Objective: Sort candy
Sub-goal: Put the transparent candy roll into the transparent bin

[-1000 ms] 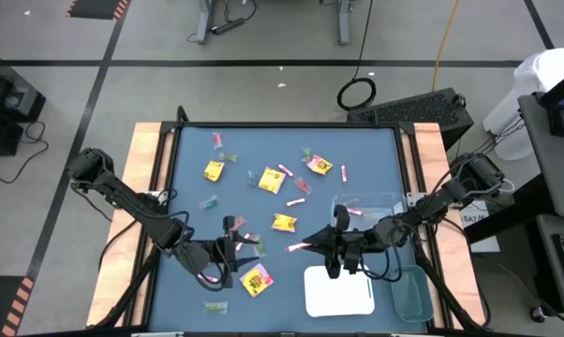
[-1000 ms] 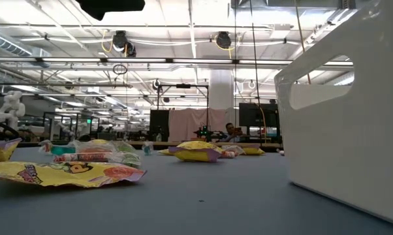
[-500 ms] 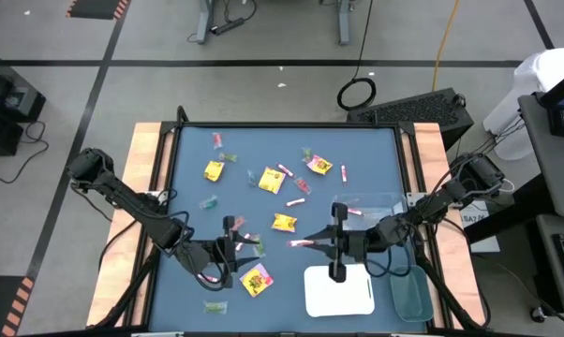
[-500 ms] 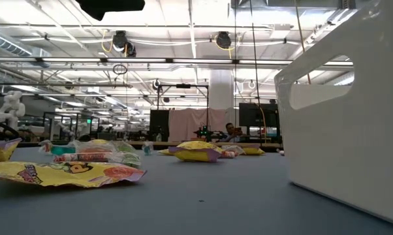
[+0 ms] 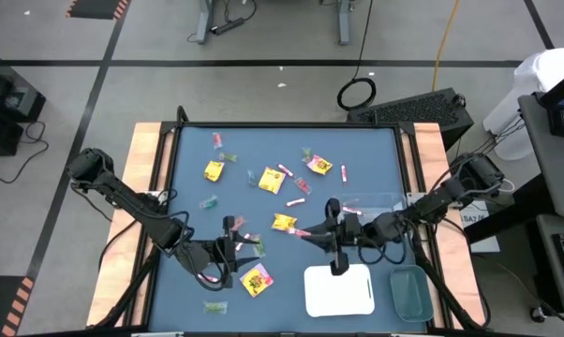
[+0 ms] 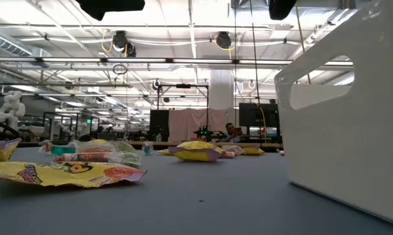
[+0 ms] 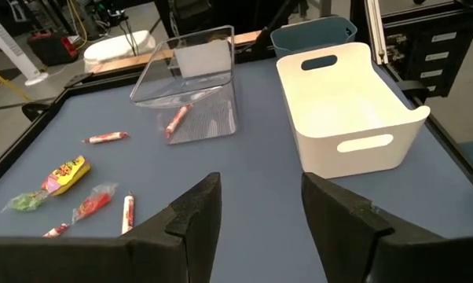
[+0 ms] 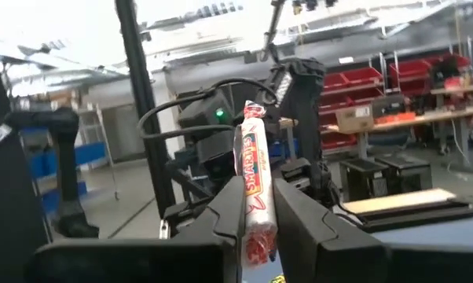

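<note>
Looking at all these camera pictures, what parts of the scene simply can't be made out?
- Green-tinted tray, high view: contents hidden by the tinted plastic.
- White bin, low view: cut off by the picture's edge; its wall hides the inside.
- Candy stick, right wrist view: lower end hidden between the right gripper fingers.
- Far candies, low view: too small to identify.

Even overhead light fell on the blue counter (image 5: pixel 357 159) in the high view, casting only faint shadows. In the low view bright ceiling lights (image 6: pixel 183 49) glared, and the near white bin (image 6: pixel 353 111) looked soft. The right wrist view was washed out at the top and hazy.
</note>
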### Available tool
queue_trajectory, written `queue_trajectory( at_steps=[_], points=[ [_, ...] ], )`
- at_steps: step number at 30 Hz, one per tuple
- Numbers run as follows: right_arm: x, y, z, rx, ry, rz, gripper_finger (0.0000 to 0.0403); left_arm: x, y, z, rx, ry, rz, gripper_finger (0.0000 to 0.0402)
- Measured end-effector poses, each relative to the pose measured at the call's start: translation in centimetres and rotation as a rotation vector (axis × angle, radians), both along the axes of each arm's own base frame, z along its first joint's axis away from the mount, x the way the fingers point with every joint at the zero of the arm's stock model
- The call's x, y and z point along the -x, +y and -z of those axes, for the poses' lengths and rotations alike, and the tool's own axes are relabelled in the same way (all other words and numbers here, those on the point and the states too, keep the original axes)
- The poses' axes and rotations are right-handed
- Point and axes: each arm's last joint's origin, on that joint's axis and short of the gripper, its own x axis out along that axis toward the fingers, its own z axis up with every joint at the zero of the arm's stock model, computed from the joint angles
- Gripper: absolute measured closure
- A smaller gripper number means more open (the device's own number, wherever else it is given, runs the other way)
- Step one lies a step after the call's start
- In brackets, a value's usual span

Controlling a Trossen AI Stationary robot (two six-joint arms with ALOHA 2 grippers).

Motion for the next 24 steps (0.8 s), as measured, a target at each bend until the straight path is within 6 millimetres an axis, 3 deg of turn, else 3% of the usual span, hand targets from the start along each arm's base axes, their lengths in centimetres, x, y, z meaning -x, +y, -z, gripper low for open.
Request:
queue_trajectory(
  at_steps=[14, 24],
  points=[
    [-0.6, -1.3, 0.2, -0.086, 0.017, 0.047, 0.036, 0.0, 0.0, 0.0, 0.0, 0.0, 0.0, 0.022],
    [-0.6, -1.3, 0.5, -0.006, 0.05, 0.065, 0.036, 0.0, 0.0, 0.0, 0.0, 0.001, 0.0, 0.022]
  ],
)
